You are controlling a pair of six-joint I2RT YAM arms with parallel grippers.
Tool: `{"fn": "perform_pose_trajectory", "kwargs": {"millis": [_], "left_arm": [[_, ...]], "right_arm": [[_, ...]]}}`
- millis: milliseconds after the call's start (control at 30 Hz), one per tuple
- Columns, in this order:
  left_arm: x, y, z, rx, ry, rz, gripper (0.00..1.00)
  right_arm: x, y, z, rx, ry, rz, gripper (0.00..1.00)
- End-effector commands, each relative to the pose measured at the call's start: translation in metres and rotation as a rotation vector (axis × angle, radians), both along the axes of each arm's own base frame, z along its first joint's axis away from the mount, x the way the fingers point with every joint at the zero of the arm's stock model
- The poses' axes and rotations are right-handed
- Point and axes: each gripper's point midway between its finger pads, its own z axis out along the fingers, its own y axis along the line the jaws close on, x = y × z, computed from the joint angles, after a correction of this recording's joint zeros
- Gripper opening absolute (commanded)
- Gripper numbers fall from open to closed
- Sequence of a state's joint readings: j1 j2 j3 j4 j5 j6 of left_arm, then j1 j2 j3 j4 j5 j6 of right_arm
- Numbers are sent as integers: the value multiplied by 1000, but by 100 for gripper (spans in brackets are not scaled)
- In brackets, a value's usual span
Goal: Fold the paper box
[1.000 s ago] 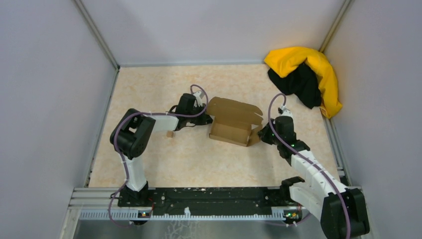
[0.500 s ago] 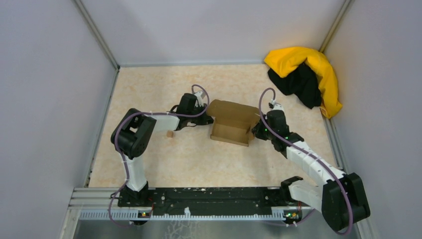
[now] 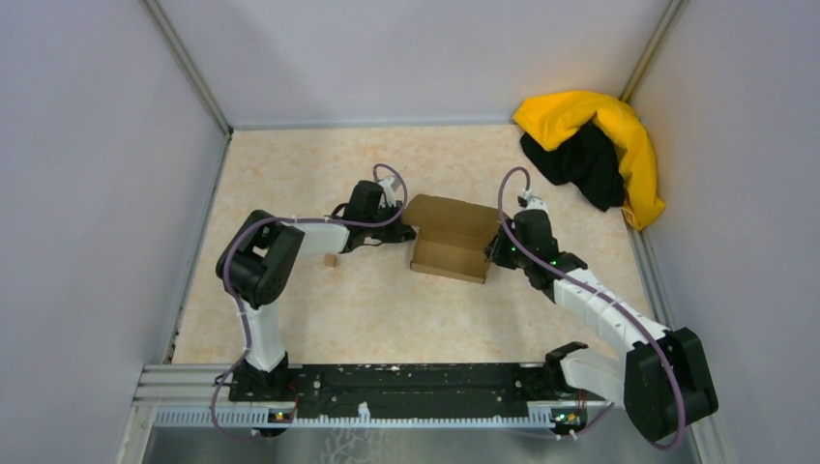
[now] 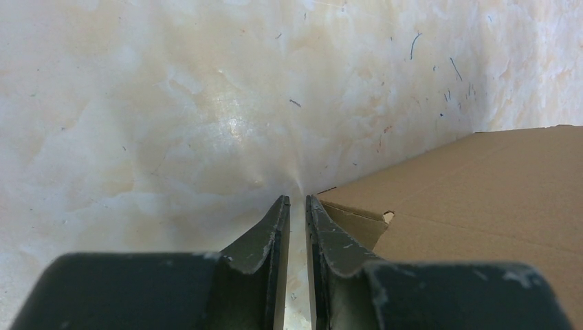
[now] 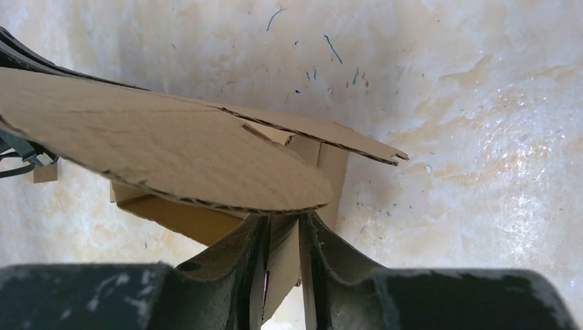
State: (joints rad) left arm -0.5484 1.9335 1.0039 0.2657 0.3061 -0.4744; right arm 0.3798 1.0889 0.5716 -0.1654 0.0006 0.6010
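Note:
The paper box (image 3: 453,232) is plain brown cardboard, partly folded, in the middle of the table. Its lid flap (image 5: 165,144) hangs over the tray in the right wrist view. My left gripper (image 3: 401,230) sits at the box's left end. Its jaws (image 4: 297,199) are a narrow slit apart with only table showing between them, and the right finger touches the box corner (image 4: 481,185). My right gripper (image 3: 498,253) is at the box's right end. Its jaws (image 5: 284,218) stand apart astride a cardboard side wall, under the lid's rounded edge.
A tiny cardboard scrap (image 3: 331,260) lies left of the box beside the left forearm. A yellow-and-black cloth heap (image 3: 595,145) fills the far right corner. Grey walls enclose the table on three sides, and a metal rail (image 3: 416,387) runs along the near edge.
The right arm has moved left against the box's right end, and the splayed side flap now stands folded in. The right jaws have parted from shut. The left arm has not moved.

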Motion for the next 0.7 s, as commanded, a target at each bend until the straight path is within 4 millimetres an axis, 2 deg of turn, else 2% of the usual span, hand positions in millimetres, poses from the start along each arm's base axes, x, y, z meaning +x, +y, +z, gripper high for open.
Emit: {"fn": "perform_pose_trajectory", "kwargs": {"millis": [0,200,433,667], "left_arm": [[-23,7,-36,83,102,-31,21],[-23,7,-36,84,101,-32,22],[-23,7,-36,84,102,-33,22],[-24,7,-36,84,101,-35,22]], "right_arm": [[13,10,29,19,-81,20,23],[15,7,33,29,-102,-14,24],[16,8,38,57,-126,-19,30],[15,8,45,85,-154,-34,30]]}}
